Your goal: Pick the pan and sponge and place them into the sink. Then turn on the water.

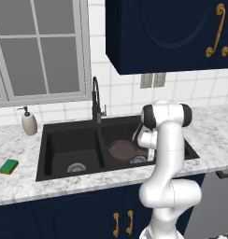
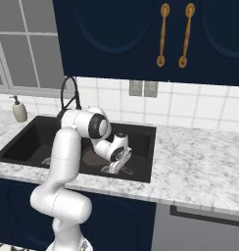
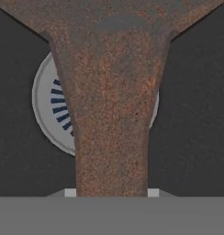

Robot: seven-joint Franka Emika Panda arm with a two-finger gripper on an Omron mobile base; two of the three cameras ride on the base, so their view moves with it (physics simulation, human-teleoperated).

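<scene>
The reddish-brown pan (image 1: 123,150) lies low in the right basin of the black sink (image 1: 69,140), over the silver drain (image 3: 45,105). My gripper (image 2: 116,166) reaches down into that basin and is shut on the pan's handle (image 3: 114,137), which runs between the two fingertips (image 3: 70,193) in the hand view. In the right base view the pan (image 2: 92,158) shows partly behind my arm. The green sponge (image 1: 9,166) lies on the marble counter left of the sink, far from the gripper. The black gooseneck faucet (image 1: 96,100) stands behind the divider, with no water running.
A cream soap dispenser (image 1: 29,122) stands at the back left of the sink. Dark blue wall cabinets (image 1: 167,32) hang above the counter. The left basin holds just its drain (image 1: 76,167). Marble counter (image 2: 200,166) stretches to the right of the sink.
</scene>
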